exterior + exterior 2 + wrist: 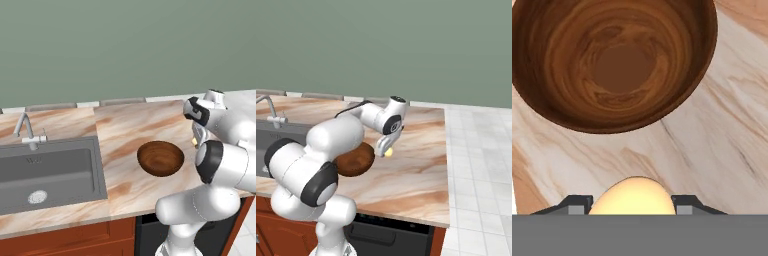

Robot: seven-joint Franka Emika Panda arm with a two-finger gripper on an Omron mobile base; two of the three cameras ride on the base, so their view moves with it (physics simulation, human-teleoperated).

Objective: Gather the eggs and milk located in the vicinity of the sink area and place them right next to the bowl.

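Glossy brown bowl (612, 60), yellowish-tan egg (633, 196), seemingly.

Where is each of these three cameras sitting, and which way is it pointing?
Left base view: behind the arm's left, facing the sink, bowl and counter; arm at lower right.
Right base view: behind its right, facing the same bowl; arm lower left, gripper shut on the egg.
Hand view: on the hand, facing down at bowl, egg between fingertips.

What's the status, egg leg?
End effector shut on egg, above counter just beside bowl. Egg not set down yet. Drop spot by bowl looks clear.
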